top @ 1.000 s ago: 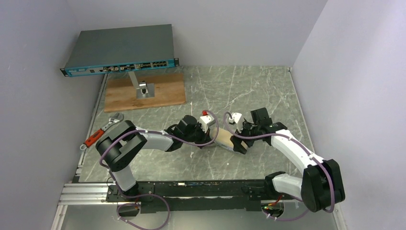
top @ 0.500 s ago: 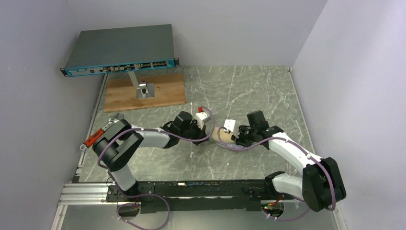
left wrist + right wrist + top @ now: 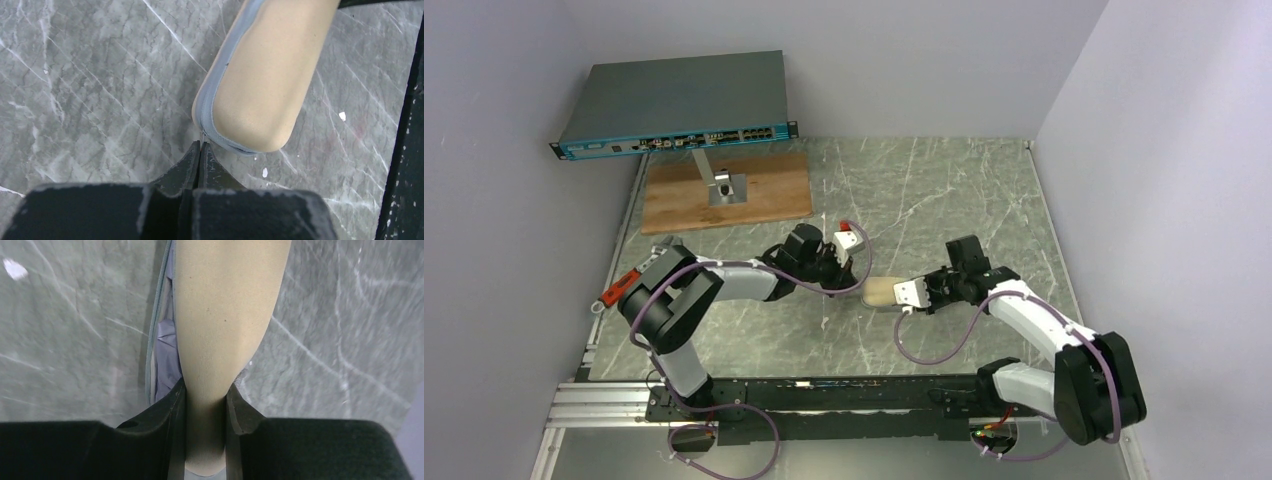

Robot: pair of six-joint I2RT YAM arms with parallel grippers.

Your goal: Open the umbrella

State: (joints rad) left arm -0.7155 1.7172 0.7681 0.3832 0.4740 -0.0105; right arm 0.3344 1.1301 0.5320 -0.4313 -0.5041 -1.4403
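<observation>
- Top external view: the umbrella (image 3: 882, 292), bundled into a cream oblong, lies on the marble table (image 3: 964, 190). It is nearer the arms than the wooden board (image 3: 727, 190) and off to the board's right, about where it lay a second ago.
- The right gripper (image 3: 206, 388) has changed most. A second ago its jaws stood wide about the bundle; now they are pinched tight on the umbrella's end farthest from the board, with the cream cloth squeezed narrow between them.
- Its wrist has rolled over too, so less of the bundle shows from above.
- The left gripper (image 3: 200, 149) is fully closed, as before. Its tips sit at the grey trim on the umbrella's board-side end; whether they pinch anything there I cannot tell.
- That arm has drawn slightly toward the board.
</observation>
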